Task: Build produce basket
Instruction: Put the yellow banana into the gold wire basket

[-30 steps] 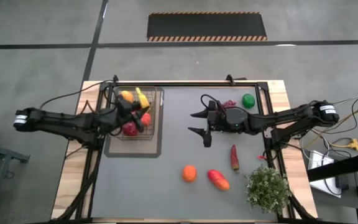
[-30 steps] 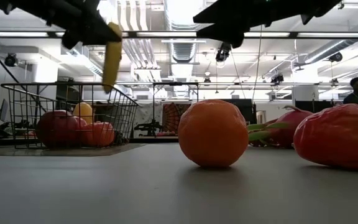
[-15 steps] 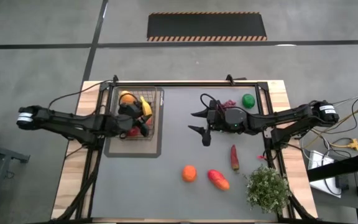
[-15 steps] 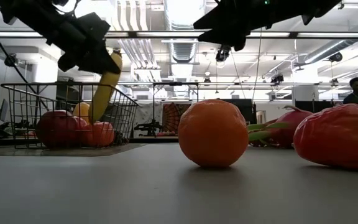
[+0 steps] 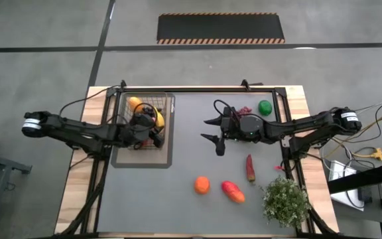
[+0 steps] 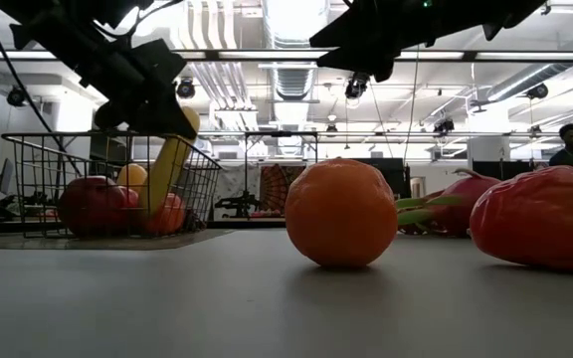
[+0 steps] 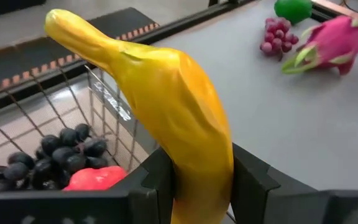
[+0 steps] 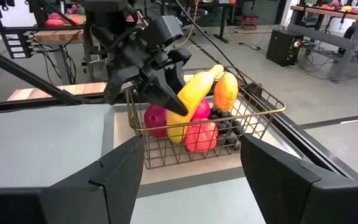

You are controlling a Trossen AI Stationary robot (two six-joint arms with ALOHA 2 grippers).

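Meanwhile the left gripper (image 5: 152, 127) clamps the banana (image 7: 160, 118), lowered into the basket (image 8: 253, 118) among other produce. Over mid-counter (image 5: 184, 166) the right gripper (image 5: 215, 133) hangs spread and empty; orange (image 6: 340, 213) and chilli (image 5: 250, 168) lie outside.

robotics lab: exposed ceiling ducts (image 6: 207, 30), strip lights, workbenches (image 8: 325, 15), hazard-striped floor mat (image 5: 221, 28).

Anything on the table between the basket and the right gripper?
No: in the high view the stretch between the basket and the open right gripper is bare grey table.
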